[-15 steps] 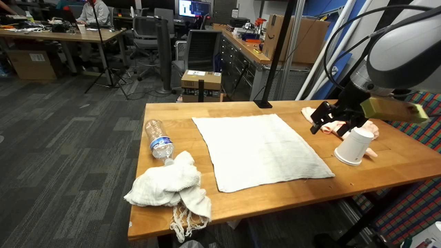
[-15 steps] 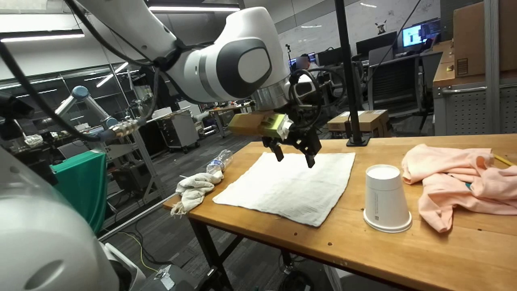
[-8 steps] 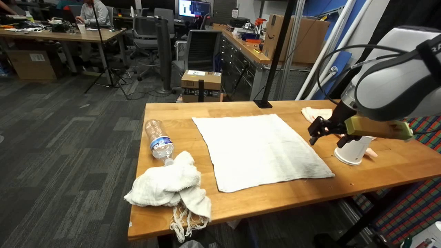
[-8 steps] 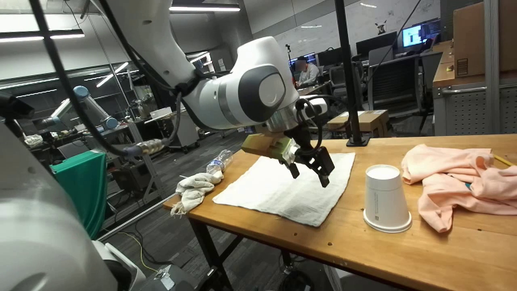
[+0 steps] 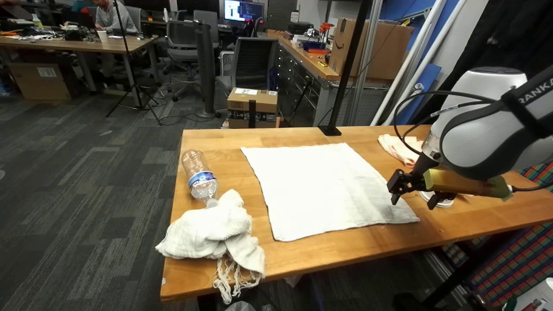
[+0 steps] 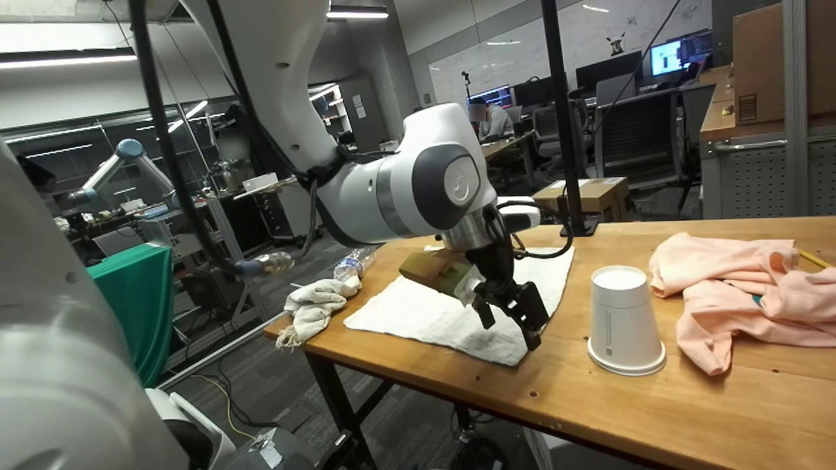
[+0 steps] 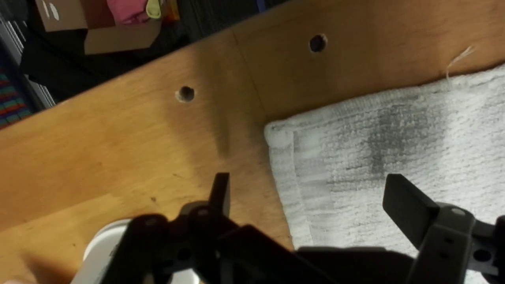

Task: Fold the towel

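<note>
The white towel (image 5: 319, 190) lies flat and spread out on the wooden table, seen in both exterior views. Just above its corner that lies nearest the paper cup hangs my gripper (image 6: 511, 331), pointing down. In the wrist view, the gripper (image 7: 309, 189) stands open with nothing between its fingers. One finger (image 7: 406, 209) is over the cloth and the opposite one over bare wood, so the towel's hemmed side edge runs between them. The corner of the towel (image 7: 355, 165) shows a little ahead of the fingertips. Clearance above the cloth is small but hard to judge.
An upturned white paper cup (image 6: 624, 320) stands close beside the gripper. Past it lies a crumpled pink cloth (image 6: 731, 287). A plastic bottle (image 5: 201, 177) and an off-white rag bundle (image 5: 207, 233) sit at the far end. A black pole (image 5: 345, 77) rises from the table's edge.
The arm has come down from well above the table to close over the towel's corner near the cup. Its jaws have stayed apart, and the towel has not moved.
</note>
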